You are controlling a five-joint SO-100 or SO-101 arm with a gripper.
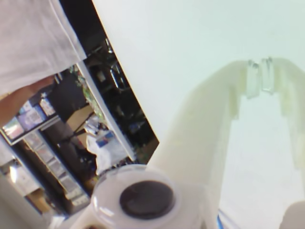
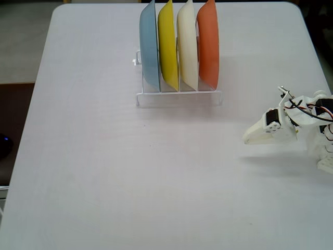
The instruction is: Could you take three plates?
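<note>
Three plates stand on edge in a white wire rack (image 2: 179, 97) at the far middle of the table in the fixed view: yellow (image 2: 167, 44), cream-white (image 2: 187, 44) and orange (image 2: 208, 44). A light blue plate (image 2: 149, 47) stands at the rack's left end. My gripper (image 2: 246, 138) is low over the table at the right, well in front of and right of the rack, pointing left. In the wrist view its white fingers meet at the tips (image 1: 259, 67), shut and empty over bare table. No plate shows in the wrist view.
The white table (image 2: 130, 172) spans the fixed view, with its left edge near a dark floor. The arm's base (image 2: 325, 130) sits at the right edge. The wrist view shows the table edge, cluttered shelves (image 1: 52, 157) and a person's white shirt (image 1: 28, 38) beyond it.
</note>
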